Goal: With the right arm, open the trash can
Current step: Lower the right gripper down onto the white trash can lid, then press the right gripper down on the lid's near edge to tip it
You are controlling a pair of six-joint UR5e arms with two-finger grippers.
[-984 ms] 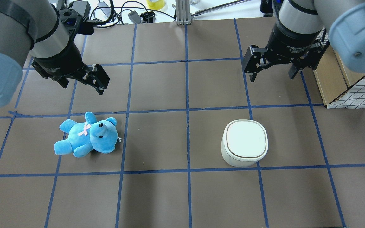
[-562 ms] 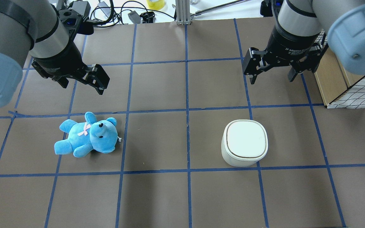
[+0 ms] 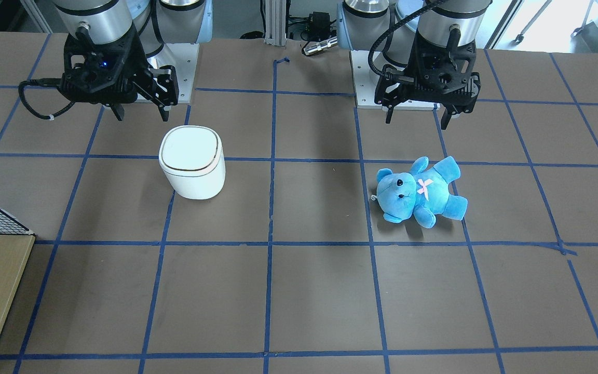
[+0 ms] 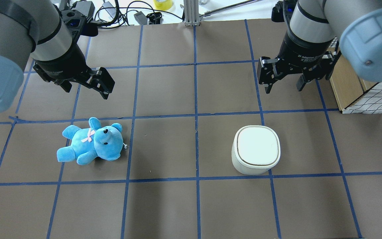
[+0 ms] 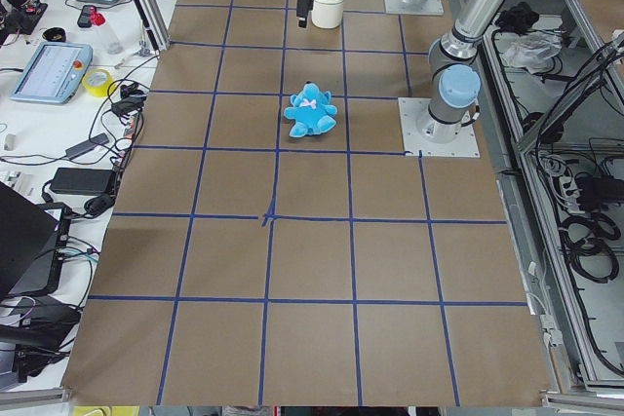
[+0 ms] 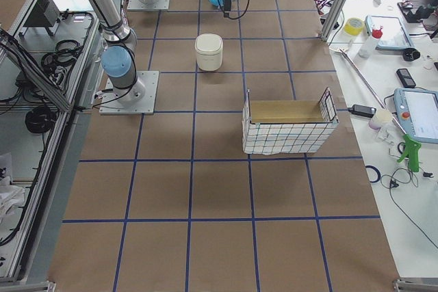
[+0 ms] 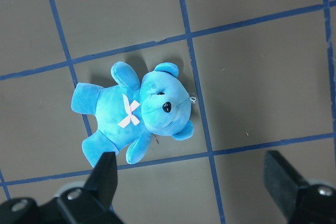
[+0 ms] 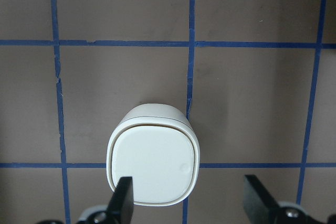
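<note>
The white trash can (image 4: 257,147) stands on the brown table with its lid shut. It also shows in the front view (image 3: 191,150) and the right wrist view (image 8: 153,163). My right gripper (image 4: 284,88) hangs open and empty above the table, beyond the can on its far side. In the right wrist view the gripper (image 8: 190,200) has its fingers spread wider than the lid. My left gripper (image 4: 86,89) is open and empty above the table beyond the blue teddy bear (image 4: 91,142). In the left wrist view the bear lies up and to the left, mostly outside the gap between the fingers.
A wire-mesh basket with wooden panels (image 4: 360,89) stands at the table's right, close to my right arm. Cables and tools (image 4: 124,13) lie past the far edge. Blue tape lines grid the table.
My right gripper has shifted slightly toward the trash can and its fingers look a little closer together. The left arm, the bear and the can have not moved.
</note>
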